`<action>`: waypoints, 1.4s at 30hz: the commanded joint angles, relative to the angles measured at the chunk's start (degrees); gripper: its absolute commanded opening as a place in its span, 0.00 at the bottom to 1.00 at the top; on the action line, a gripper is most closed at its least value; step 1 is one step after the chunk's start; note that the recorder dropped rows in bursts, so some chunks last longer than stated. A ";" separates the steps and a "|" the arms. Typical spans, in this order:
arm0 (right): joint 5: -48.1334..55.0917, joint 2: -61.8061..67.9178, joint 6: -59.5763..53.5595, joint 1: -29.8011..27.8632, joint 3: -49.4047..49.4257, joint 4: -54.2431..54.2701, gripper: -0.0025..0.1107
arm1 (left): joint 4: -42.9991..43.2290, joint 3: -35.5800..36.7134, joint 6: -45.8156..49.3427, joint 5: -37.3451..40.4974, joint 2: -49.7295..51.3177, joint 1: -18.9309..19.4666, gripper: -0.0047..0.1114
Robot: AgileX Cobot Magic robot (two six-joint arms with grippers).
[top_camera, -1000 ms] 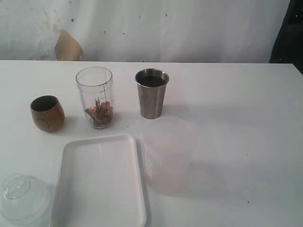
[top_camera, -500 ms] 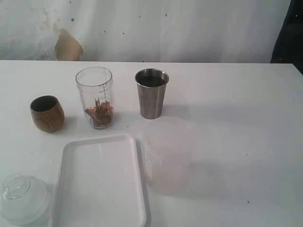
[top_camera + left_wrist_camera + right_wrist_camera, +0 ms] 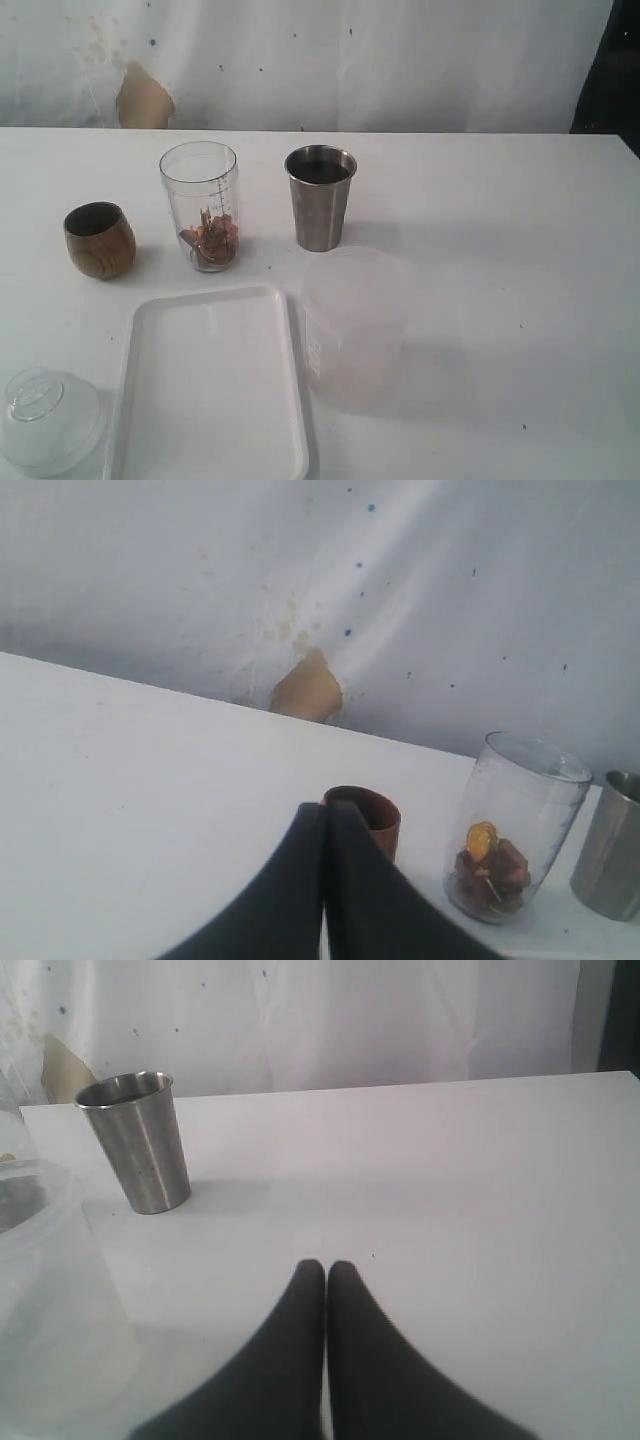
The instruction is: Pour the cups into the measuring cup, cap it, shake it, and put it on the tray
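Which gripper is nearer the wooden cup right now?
Left, most likely. The left gripper points straight at the wooden cup, which shows just past its closed tips. The right gripper is over by the steel tumbler, with the wooden cup outside its view.

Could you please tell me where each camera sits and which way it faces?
Exterior view: above the table's near side, looking down toward the white backdrop; no arm shows.
Left wrist view: low over the table, shut jaws in front, facing the wooden cup and measuring cup.
Right wrist view: low, shut jaws in front, facing the bare right part of the table, the steel tumbler at the left.
All three share the steel tumbler.
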 commanded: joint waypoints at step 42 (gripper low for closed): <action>-53.67 30.75 12.96 0.39 -15.55 -2.88 0.02 | 0.24 0.31 5.14 1.60 -0.23 -0.06 0.04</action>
